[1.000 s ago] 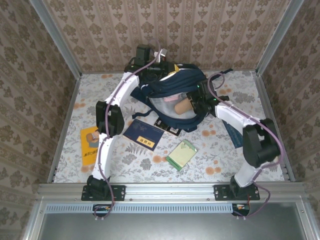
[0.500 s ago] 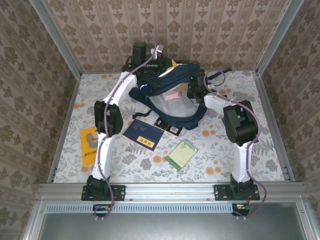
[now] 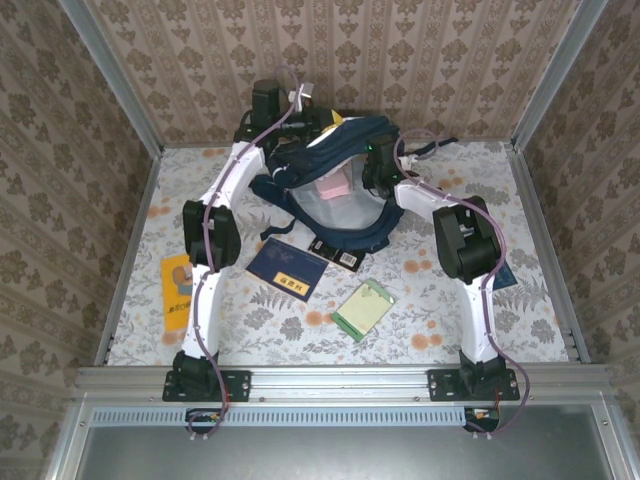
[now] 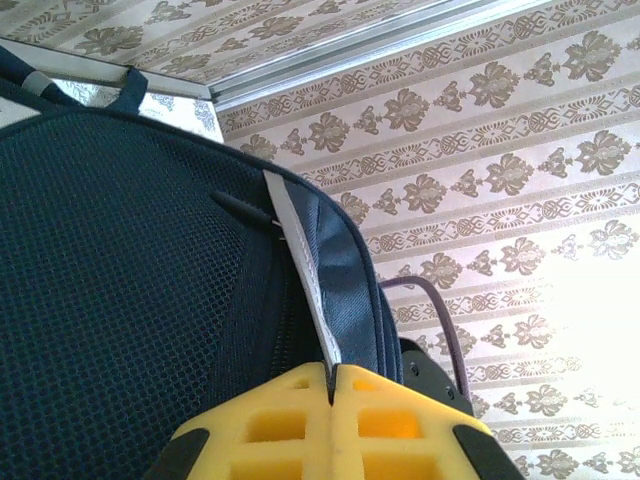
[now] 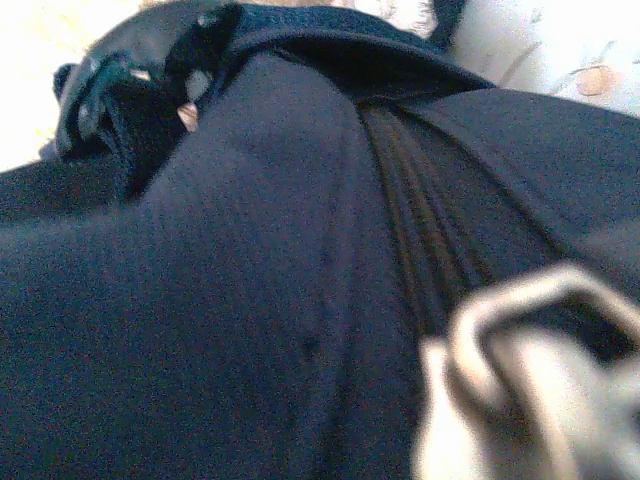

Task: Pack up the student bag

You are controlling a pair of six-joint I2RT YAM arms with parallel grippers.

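Jaws at left clamp shut on student bag (image 4: 120, 280).

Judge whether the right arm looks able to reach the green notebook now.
Probably yes: the green notebook lies uncovered on the table near that arm's base; the right claw, now at the bag, would only need to swing back.

one student bag (image 3: 345, 140), two arms (image 3: 205, 235), perhaps five books (image 3: 287, 270).
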